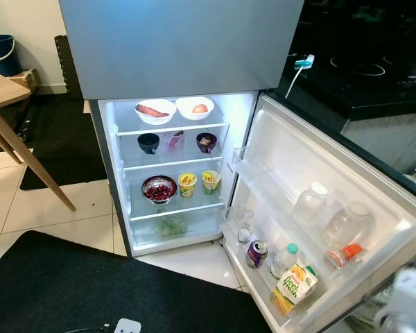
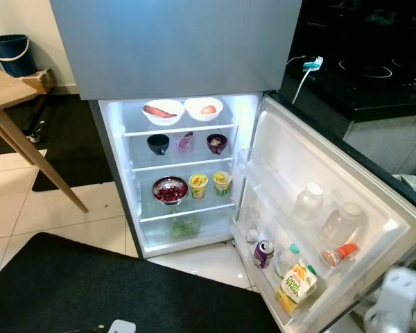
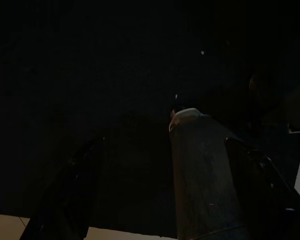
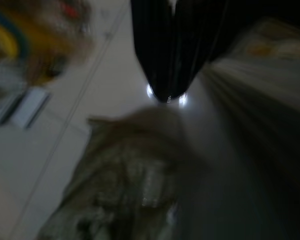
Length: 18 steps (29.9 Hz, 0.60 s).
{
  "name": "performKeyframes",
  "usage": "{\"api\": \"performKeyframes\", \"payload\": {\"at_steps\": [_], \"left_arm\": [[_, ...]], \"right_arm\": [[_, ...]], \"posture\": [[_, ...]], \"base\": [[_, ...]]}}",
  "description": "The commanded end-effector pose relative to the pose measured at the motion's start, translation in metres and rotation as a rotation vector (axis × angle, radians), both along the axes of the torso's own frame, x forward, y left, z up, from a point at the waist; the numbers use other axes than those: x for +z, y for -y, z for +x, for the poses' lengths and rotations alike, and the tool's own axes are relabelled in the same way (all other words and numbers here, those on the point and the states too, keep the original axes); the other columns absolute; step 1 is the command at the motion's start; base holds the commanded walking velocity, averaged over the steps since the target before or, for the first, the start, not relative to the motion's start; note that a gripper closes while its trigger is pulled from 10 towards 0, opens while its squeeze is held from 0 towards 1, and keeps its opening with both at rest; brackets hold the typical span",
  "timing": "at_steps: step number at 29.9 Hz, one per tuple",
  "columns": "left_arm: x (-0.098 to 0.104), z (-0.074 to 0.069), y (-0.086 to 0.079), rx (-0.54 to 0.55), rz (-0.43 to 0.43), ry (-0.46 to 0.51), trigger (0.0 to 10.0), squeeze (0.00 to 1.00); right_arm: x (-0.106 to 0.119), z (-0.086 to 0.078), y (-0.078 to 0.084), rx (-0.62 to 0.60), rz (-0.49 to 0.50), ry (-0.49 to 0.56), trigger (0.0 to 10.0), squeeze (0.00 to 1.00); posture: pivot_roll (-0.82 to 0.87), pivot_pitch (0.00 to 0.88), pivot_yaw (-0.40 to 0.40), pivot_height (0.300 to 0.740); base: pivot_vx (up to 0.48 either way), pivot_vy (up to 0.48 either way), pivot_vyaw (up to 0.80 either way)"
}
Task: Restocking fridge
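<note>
White floor tiles [image 1: 90, 208] and a dark mat [image 1: 62, 291] lie before the fridge [image 1: 173, 173], which stands with its lower door [image 1: 319, 201] swung wide to the robot's right. On the lit top shelf sit two white bowls [image 1: 156, 111], one holding a sweet potato, the other [image 1: 195, 107] a red fruit. On the shelf below stand a dark cup [image 1: 148, 143], a pinkish cup [image 1: 175, 141] and a purple bowl [image 1: 206, 142]. Lower again, a metal bowl of red berries [image 1: 159, 189] stands beside two yellow cups [image 1: 188, 184]; greens show in the bottom drawer [image 1: 172, 225]. The door rack holds a purple can [image 1: 256, 254], a juice carton [image 1: 295, 283], a small bottle [image 1: 285, 258], two clear jars [image 1: 309, 202] and an orange-capped bottle [image 1: 341, 256]. A wooden table [image 1: 7, 104] and a blue bucket [image 1: 0, 54] stand to the left; a black cooktop [image 1: 360, 69] lies to the right. The left gripper [image 3: 160, 190] hangs in shade, its fingers apart around nothing. The right gripper [image 4: 166, 75] is blurred, its fingers pressed together, empty, above pale floor.
</note>
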<state>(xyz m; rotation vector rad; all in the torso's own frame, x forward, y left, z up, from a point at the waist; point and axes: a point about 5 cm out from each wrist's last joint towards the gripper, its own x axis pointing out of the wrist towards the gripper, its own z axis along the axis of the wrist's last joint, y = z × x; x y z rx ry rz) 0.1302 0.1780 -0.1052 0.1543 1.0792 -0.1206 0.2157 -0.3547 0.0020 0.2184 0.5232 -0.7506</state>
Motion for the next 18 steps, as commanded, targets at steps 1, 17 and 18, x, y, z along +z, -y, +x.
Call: {"api": "performKeyframes", "payload": {"at_steps": [1, 17, 18], "left_arm": [[-0.002, -0.009, -0.004, 0.005, 0.005, -0.03, 10.0, 0.0], [-0.004, -0.013, 0.0, 0.014, -0.008, -0.034, 10.0, 0.0], [-0.004, -0.013, -0.001, 0.014, -0.009, -0.035, 10.0, 0.0]], "right_arm": [[0.022, 0.018, 0.008, -0.002, 0.008, 0.166, 10.0, 0.0], [0.012, 0.018, -0.003, 0.17, -0.02, 0.043, 10.0, 0.0], [0.007, 0.012, -0.002, 0.165, -0.027, -0.007, 10.0, 0.0]], "posture": [[-0.06, 0.0, -0.05, 0.74], [-0.06, 0.0, -0.057, 0.74], [-0.06, 0.0, -0.057, 0.74]], "base": [[0.0, 0.0, 0.0], [0.0, 0.0, 0.0], [0.0, 0.0, 0.0]]}}
